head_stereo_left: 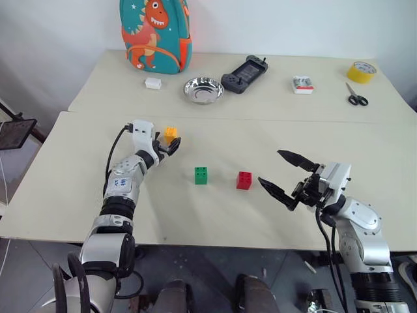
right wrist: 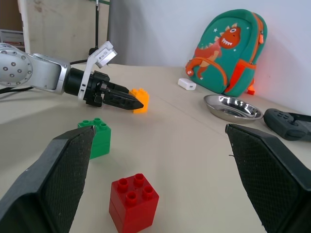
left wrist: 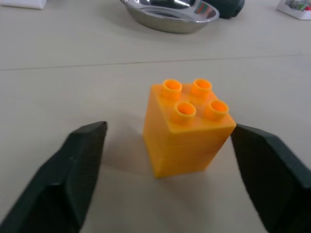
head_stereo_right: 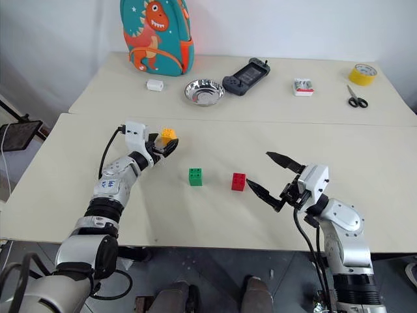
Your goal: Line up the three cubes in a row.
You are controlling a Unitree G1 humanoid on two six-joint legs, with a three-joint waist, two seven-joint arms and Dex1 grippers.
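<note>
My right gripper (head_stereo_left: 281,173) waits wide open and empty beside the red cube (head_stereo_left: 244,180), while my left gripper (left wrist: 170,160) brackets the yellow cube (left wrist: 187,126), fingers apart, not yet gripping, behind the green cube (head_stereo_left: 201,175).

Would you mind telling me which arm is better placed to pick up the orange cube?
The left. Its gripper already has open fingers on either side of the orange cube; the right gripper hangs open beyond the red cube.
</note>
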